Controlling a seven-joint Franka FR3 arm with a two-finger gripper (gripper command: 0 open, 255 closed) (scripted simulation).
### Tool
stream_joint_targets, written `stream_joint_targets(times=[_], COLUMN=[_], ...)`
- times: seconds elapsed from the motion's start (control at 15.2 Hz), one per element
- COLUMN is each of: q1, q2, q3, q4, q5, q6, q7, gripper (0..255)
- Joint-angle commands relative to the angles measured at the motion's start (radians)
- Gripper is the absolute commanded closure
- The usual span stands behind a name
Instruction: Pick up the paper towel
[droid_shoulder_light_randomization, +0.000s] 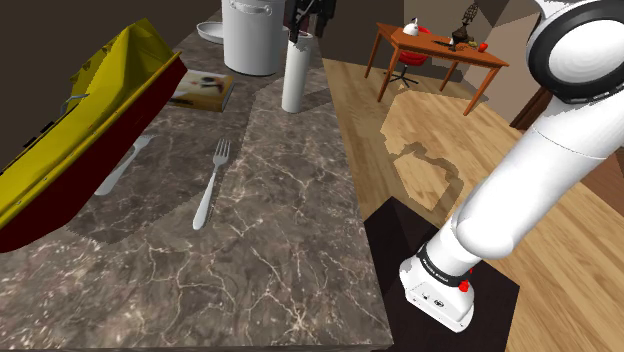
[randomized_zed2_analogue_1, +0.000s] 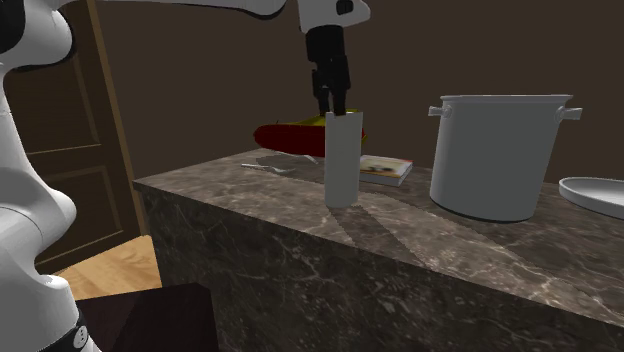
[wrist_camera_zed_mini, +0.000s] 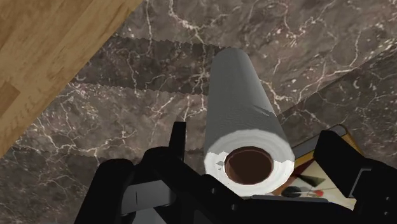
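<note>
At the left edge of the shoulder view a long yellow and dark red vessel (droid_shoulder_light_randomization: 80, 130) lies tilted on the dark veined counter (droid_shoulder_light_randomization: 260, 270). A pale utensil (droid_shoulder_light_randomization: 125, 165) pokes out from under it. Right of that, near the frame's middle left, a fork (droid_shoulder_light_randomization: 212, 185) lies flat, with a book (droid_shoulder_light_randomization: 203, 90) above it near the vessel's far end. At the upper middle stand a shallow white dish (droid_shoulder_light_randomization: 210, 30) and a big grey pot (droid_shoulder_light_randomization: 255, 38). Just right of the pot, the white paper towel (droid_shoulder_light_randomization: 297, 78) stands upright near the counter's edge, apart from the pot and the book. The black tool (droid_shoulder_light_randomization: 303, 30) hangs directly over its top. In the wrist view the tool (wrist_camera_zed_mini: 254, 140) is spread wide, one finger on each side of the roll's upper end (wrist_camera_zed_mini: 242, 95), with a gap at each side, so nothing is held. Further right lie a wooden floor and a small wooden table (droid_shoulder_light_randomization: 440, 55) at the upper right, and the white arm (droid_shoulder_light_randomization: 530, 180) fills the right edge.
</note>
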Motion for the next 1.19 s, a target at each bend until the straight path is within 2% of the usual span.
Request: stream_joint_targets(times=[0.0,0.13,0.2,0.79,1.12], q1=[-0.001,-0.002,-0.002,-0.002,0.001], q2=[-0.011,-0.014,-0.015,-0.014,0.016], q3=[-0.001,-0.002,-0.002,-0.001,0.001], q4=[-0.041,-0.052,-0.055,-0.052,0.055], q5=[0.001,0.002,0.002,0.002,-0.002], q6=[0.031,0.039,0.041,0.039,-0.038], q7=[0.000,0.000,0.000,0.000,-0.002], gripper=[0,0,255,255,255])
